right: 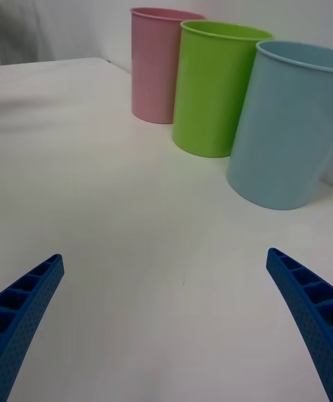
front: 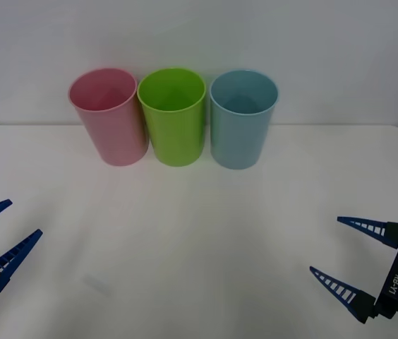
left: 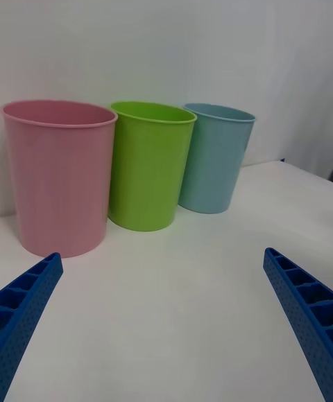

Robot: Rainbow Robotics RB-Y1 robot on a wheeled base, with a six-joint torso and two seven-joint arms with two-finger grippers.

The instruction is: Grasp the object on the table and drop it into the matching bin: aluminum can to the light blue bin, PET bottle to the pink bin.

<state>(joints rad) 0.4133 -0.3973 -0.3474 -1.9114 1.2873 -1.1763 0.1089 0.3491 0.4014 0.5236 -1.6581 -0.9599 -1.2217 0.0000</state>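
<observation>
The object to grasp, aluminum can or PET bottle, is out of view. At the back of the white table (front: 199, 240) stand the pink bin (front: 111, 120) (right: 161, 62) (left: 59, 173) on the left and the light blue bin (front: 242, 123) (right: 284, 125) (left: 214, 156) on the right, both upright. My left gripper (front: 24, 217) (left: 161, 254) hovers open over the table's near left edge. Over the near right part, my right gripper (front: 324, 244) (right: 163, 256) is open too. Nothing lies between either pair of fingers.
A lime green bin (front: 173, 116) (right: 215, 86) (left: 149, 163) stands between the pink and light blue ones, almost touching both. A white wall rises just behind the row. Bare tabletop stretches from the bins to both grippers.
</observation>
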